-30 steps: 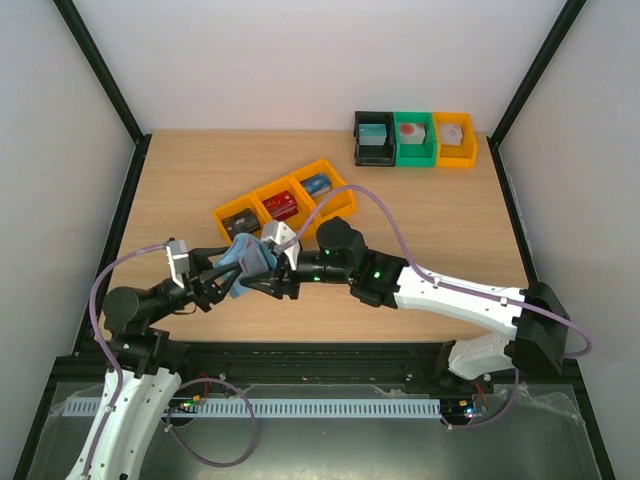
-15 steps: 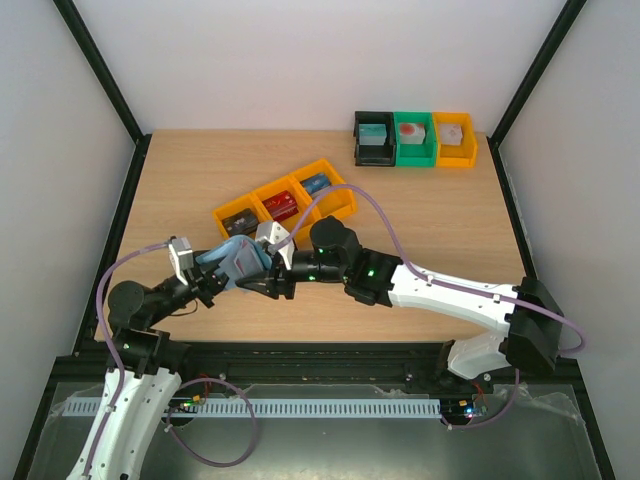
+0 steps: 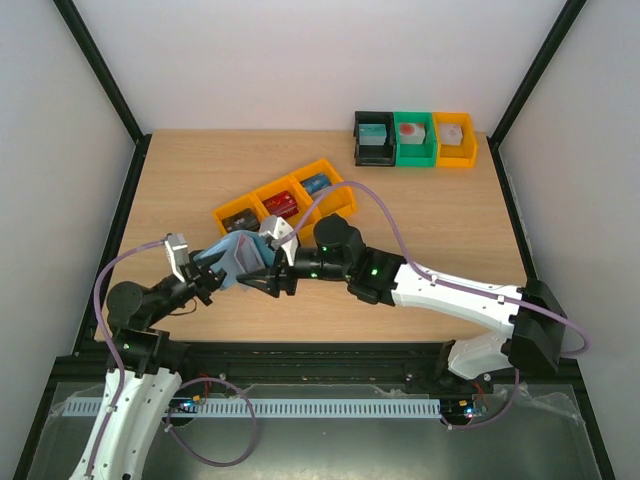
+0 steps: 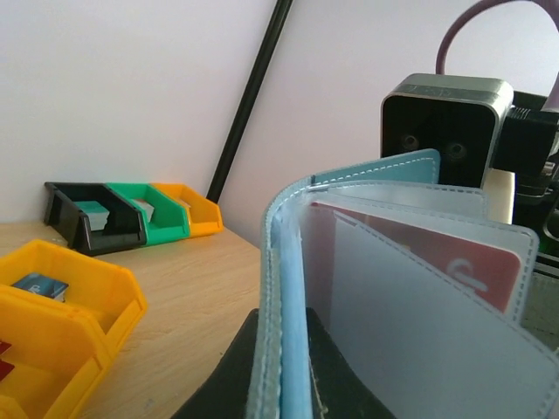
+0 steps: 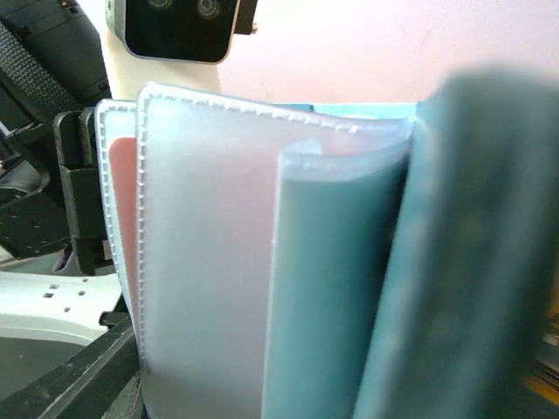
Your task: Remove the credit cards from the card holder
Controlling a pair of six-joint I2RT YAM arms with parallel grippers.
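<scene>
Spanning the whole scene, the pale wood-grain tabletop [image 3: 430, 230] carries everything else. Next in size is a yellow plastic tray [image 3: 225, 213] of three open compartments, lying at an angle near the middle. A dark card [image 3: 243, 226] sits in its left compartment, a red tray card [image 3: 283, 206] in the middle one and a blue card [image 3: 317, 184] in the right one. At the far right stands a row of small bins [image 3: 414, 154], black, green and yellow, touching side by side, each with something small inside.

The card holder [image 3: 232, 250] is off the tabletop, held up between the two arms just in front of the tray. Its cover is a soft light-blue material with pale stitching along a rounded edge, and it stands fanned open. Inside are frosted, translucent plastic sleeves [image 4: 419, 340], rectangular with stitched borders. One red credit card [image 4: 467, 262] sits inside a sleeve, its colour and a pale mark showing through the cloudy plastic.

The left pincer [image 3: 207, 275] is clamped on the holder's spine end; in the left wrist view its dark fingers press the blue cover from both sides. The right pincer [image 3: 262, 275] is at the holder's other side, under the fanned leaves. The right wrist view is filled by sleeves and blurred cover, but that pincer is parted wide and still opening, not gripping the holder.
</scene>
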